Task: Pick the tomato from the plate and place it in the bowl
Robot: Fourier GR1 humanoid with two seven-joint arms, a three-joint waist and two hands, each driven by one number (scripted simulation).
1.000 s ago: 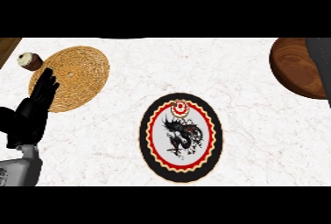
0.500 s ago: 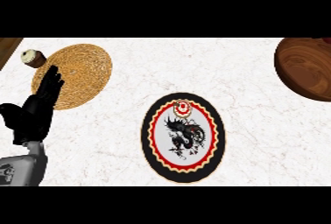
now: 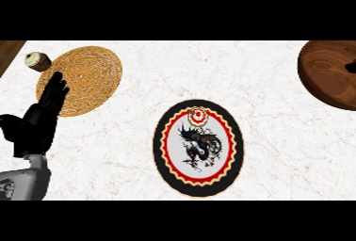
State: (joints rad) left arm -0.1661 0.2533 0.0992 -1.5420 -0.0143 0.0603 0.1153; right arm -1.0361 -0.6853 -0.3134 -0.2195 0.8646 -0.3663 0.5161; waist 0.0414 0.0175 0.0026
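Head view looks steeply down on a white, faintly veined surface (image 3: 278,141). Near the middle lies the plate (image 3: 158,146), with a black rim, a red scalloped ring inside it and a dark dragon-like figure on its pale centre. The tomato (image 3: 198,115) is not to be seen on the plate; the small round red and pale thing on the far part of the plate, just inside the red ring and above the dark figure is part of the pattern.

The bowl (image 3: 327,70) is of dark brown wood and sits at the far right of the surface, cut off by the view's right edge and well apart from the plate. A small dark patch (image 3: 351,67) shows at the bowl's right side, against the edge. What it is cannot be told.

The left hand (image 3: 38,127) shows at the view's left edge above its grey forearm (image 3: 21,183). Its fingers (image 3: 55,87) are straight and close together, pointing away from the robot, with the thumb out to the left. The hand holds nothing. The tips of the fingers overlap the near edge of a round woven straw mat (image 3: 87,75) at the far left. Just beyond the mat's left side stands a small brown cupcake (image 3: 36,60) with a pale top. A strip of brown wood (image 3: 8,52) shows in the far left corner. The hand is well apart from both the plate and the bowl.
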